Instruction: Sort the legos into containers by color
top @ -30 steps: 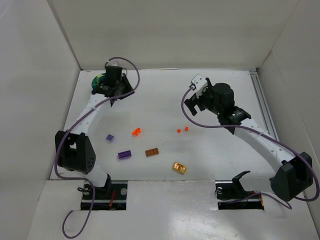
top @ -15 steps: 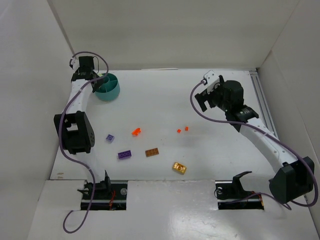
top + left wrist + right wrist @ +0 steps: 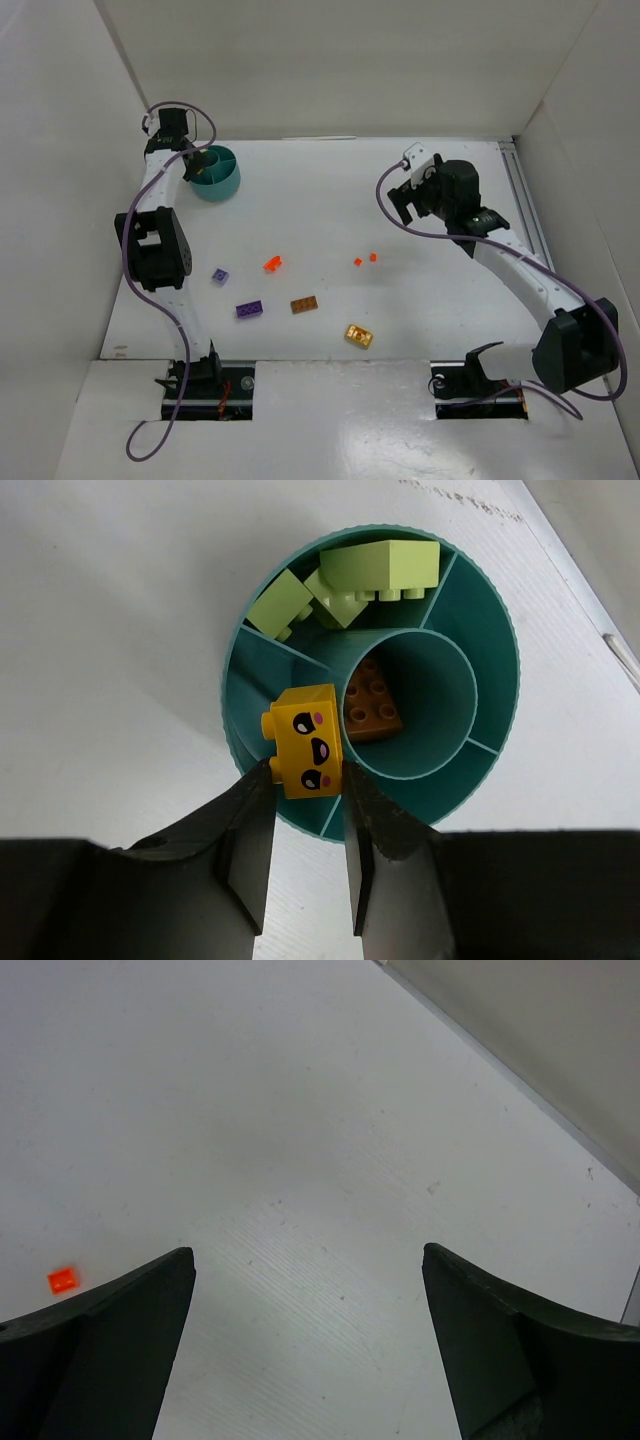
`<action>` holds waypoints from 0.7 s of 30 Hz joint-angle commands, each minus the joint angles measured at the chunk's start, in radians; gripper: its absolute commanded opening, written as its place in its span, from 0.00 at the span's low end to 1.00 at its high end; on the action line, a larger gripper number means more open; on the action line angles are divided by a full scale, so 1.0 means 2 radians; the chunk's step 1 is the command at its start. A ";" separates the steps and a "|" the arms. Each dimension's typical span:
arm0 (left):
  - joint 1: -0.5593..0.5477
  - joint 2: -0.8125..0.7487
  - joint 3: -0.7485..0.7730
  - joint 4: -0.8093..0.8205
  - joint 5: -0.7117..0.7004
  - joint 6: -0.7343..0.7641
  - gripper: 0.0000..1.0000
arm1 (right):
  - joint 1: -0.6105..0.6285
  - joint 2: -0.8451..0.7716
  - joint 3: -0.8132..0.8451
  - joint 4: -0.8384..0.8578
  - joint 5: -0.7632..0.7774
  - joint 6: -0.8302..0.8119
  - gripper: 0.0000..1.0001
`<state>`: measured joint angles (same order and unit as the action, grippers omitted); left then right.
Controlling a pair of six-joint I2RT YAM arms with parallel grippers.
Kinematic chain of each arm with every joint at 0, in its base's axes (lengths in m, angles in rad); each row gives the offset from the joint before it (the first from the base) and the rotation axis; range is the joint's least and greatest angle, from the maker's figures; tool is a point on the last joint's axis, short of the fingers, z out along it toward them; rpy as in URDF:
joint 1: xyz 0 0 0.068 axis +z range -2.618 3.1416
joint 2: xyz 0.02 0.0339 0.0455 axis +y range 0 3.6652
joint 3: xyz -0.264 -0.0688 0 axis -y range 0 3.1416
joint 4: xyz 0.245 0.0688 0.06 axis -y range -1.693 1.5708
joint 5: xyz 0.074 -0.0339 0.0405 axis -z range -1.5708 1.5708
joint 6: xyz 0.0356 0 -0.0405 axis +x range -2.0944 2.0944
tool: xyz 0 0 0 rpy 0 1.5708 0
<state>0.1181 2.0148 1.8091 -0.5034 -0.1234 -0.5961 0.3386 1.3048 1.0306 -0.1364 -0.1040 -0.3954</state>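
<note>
Pinched between the narrowed fingers of the left gripper (image 3: 306,773), mid-frame: golden yellow brick (image 3: 305,738), over lower-left rim of teal tub (image 3: 470,610). Spread wide above the table (image 3: 300,1110): right gripper (image 3: 305,1252), red-orange brick (image 3: 62,1280) at lower left.

Toy bricks, one tub and two pincers, counted.

On the table (image 3: 420,320) lie seven loose plastic bricks: one lavender brick (image 3: 219,275), one purple brick (image 3: 249,310), one flat orange-brown brick (image 3: 305,305), one golden yellow brick (image 3: 358,335), one bright red-orange brick (image 3: 271,264), plus two tiny red-orange pieces, the left speck (image 3: 358,261) and the right speck (image 3: 373,257). The one round teal plastic tub (image 3: 478,630) holds one oblong orange-brown brick (image 3: 372,705) and two pale green bricks (image 3: 385,562), possibly three, as they overlap. One yellow face-printed brick (image 3: 305,738) sits between the fingers of the left pincer (image 3: 306,775); the right pincer (image 3: 305,1252) carries none.
</note>
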 commanded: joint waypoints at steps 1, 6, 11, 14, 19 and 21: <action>0.001 -0.006 0.023 -0.008 0.008 0.008 0.03 | -0.004 0.003 0.023 0.007 -0.002 0.007 1.00; 0.001 0.000 0.017 0.000 0.023 0.023 0.16 | -0.004 0.007 0.023 0.007 -0.007 0.007 1.00; 0.001 0.000 0.017 -0.004 0.013 0.023 0.31 | -0.004 0.007 0.023 0.002 -0.022 0.007 1.00; 0.001 -0.012 0.011 -0.004 0.013 0.023 0.34 | -0.004 0.003 0.023 0.002 -0.022 0.007 1.00; 0.001 -0.021 0.007 0.000 0.013 0.023 0.39 | -0.004 -0.008 0.014 -0.002 -0.027 0.007 1.00; 0.001 -0.030 0.002 0.000 0.013 0.023 0.39 | -0.004 -0.020 0.014 -0.002 -0.027 0.002 1.00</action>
<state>0.1188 2.0239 1.8091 -0.5064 -0.0940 -0.5610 0.3344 1.3174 1.0321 -0.1513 -0.1394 -0.3954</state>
